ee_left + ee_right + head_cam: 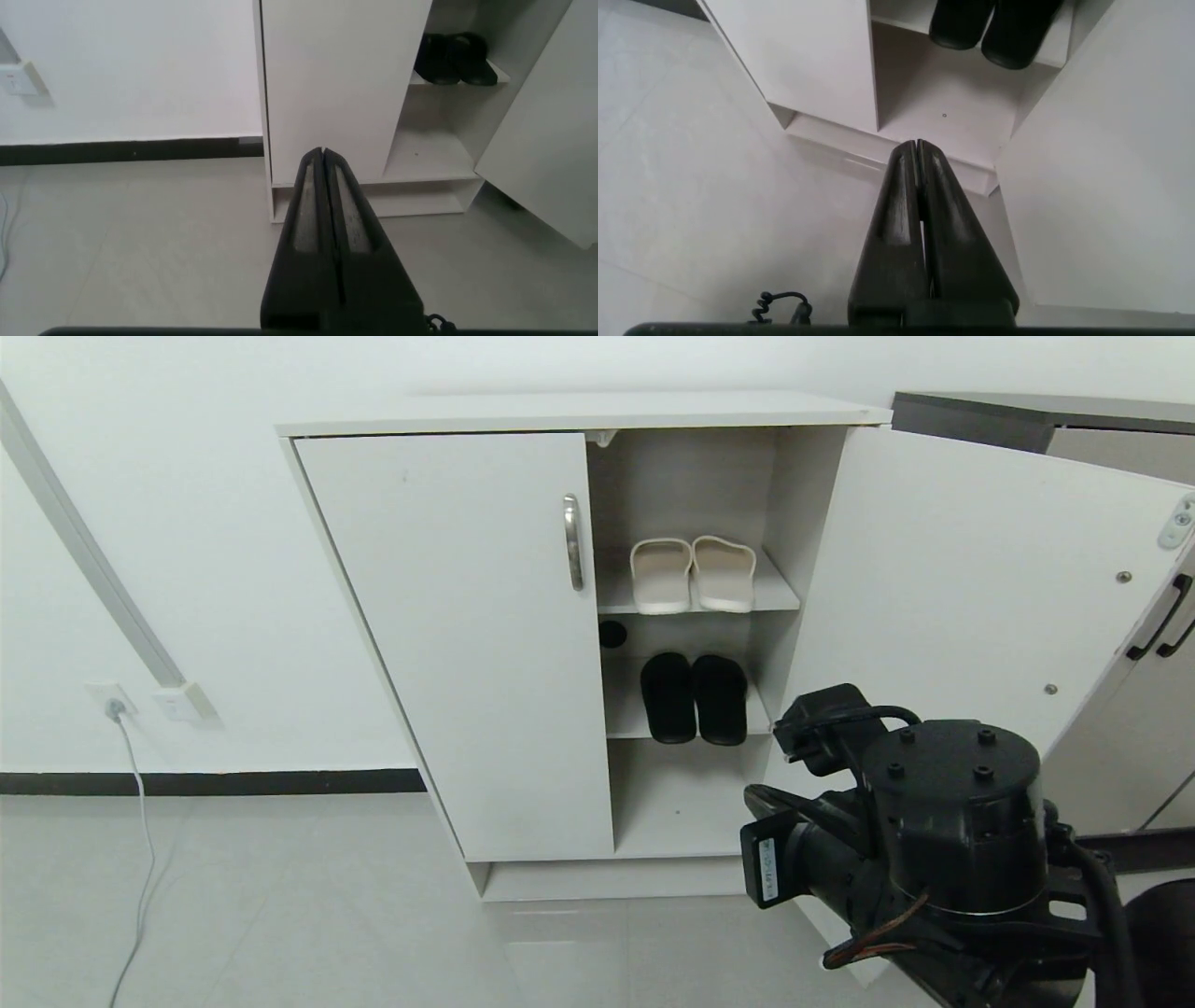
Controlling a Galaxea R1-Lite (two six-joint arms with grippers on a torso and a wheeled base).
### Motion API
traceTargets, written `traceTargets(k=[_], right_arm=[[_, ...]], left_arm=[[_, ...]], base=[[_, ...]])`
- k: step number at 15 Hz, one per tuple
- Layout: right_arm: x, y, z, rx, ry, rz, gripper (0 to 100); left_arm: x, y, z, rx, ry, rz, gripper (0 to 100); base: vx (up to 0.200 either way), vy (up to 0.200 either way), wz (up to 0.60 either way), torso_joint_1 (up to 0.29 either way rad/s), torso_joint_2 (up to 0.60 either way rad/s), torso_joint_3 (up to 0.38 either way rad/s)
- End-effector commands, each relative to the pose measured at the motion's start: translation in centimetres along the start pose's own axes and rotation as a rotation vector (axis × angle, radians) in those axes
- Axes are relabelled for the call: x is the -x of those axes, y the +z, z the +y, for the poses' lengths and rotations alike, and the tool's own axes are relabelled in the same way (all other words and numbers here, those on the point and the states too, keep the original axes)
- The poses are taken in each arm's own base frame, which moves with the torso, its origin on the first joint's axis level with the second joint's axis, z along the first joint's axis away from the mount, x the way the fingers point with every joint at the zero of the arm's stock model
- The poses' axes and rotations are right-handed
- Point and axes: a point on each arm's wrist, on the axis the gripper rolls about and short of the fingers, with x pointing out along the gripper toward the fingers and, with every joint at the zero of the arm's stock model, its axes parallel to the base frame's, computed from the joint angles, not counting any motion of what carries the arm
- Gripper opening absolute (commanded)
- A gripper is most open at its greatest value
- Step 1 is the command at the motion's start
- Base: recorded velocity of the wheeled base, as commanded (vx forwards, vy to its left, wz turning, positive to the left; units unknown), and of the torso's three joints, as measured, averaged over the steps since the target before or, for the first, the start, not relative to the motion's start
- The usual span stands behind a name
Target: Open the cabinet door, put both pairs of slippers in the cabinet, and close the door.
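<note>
The white cabinet (448, 644) stands against the wall with its right door (971, 579) swung wide open and its left door shut. A white pair of slippers (692, 574) sits on the upper shelf. A black pair of slippers (694, 698) sits on the middle shelf, also seen as black slippers (455, 59) and black slippers (994, 21). My right arm sits low at the front right, below the open door. My right gripper (919, 149) is shut and empty, pointing at the cabinet's bottom shelf. My left gripper (322, 157) is shut and empty, held back over the floor before the closed left door.
A grey cabinet (1130, 644) with black handles stands right behind the open door. A wall socket (112, 700) with a cable hanging to the floor is at the left. Open tiled floor (280, 915) lies in front of the cabinet.
</note>
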Motion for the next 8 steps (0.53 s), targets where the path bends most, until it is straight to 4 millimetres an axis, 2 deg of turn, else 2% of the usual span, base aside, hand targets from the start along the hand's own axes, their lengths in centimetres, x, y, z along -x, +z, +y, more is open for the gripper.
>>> traceTargets(k=[1, 6, 8], right_arm=[[-0.04, -0.15, 0.03, 0.004, 0.0, 0.005, 0], [0.08, -0.34, -0.09, 0.009, -0.001, 0.01, 0], [0.12, -0.32, -0.11, 0.009, -0.001, 0.01, 0]], left_arm=[[-0.01, 0.0, 0.0, 0.0, 0.0, 0.001, 0], [-0.01, 0.0, 0.0, 0.0, 0.0, 0.001, 0], [-0.01, 0.0, 0.0, 0.0, 0.0, 0.001, 0]], base=[[0.0, 0.0, 0.0, 0.0, 0.0, 0.0], [0.0, 0.0, 0.0, 0.0, 0.0, 0.0], [0.0, 0.0, 0.0, -0.01, -0.21, -0.244]])
